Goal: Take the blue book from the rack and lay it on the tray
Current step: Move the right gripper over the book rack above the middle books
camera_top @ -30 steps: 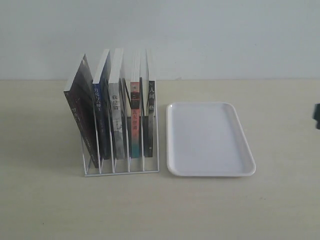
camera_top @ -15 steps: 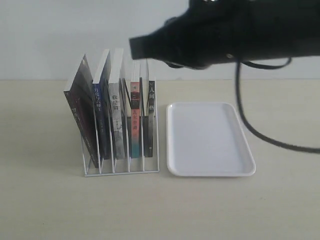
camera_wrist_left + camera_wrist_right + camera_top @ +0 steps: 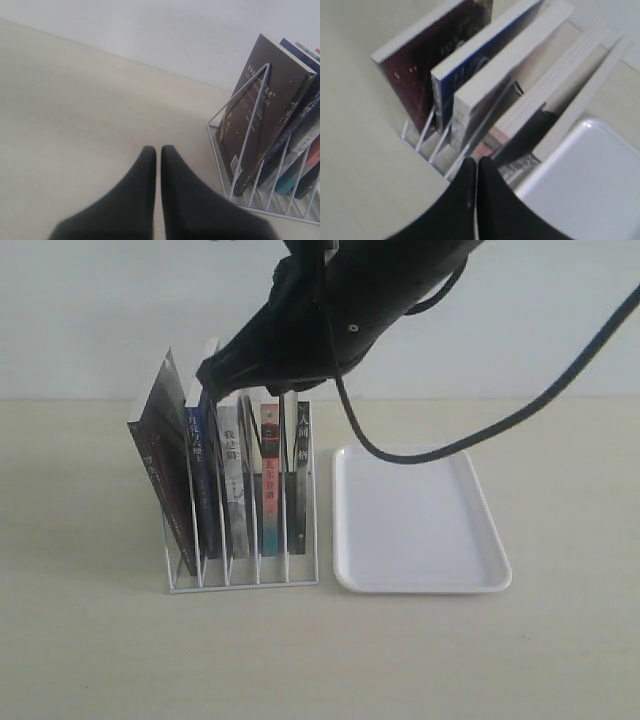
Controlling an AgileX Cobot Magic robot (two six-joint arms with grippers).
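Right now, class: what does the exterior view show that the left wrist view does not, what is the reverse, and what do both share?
Only the exterior view shows the tray, lying empty beside the rack, and the right hand poised over the rack's top. Only the left wrist view shows the left hand, shut, over the bare table. Both show the rack and the blue book standing in it.

Black right arm (image 3: 350,310) angled down across the middle, right end effector (image 3: 474,162) closed, left end effector (image 3: 157,150) closed
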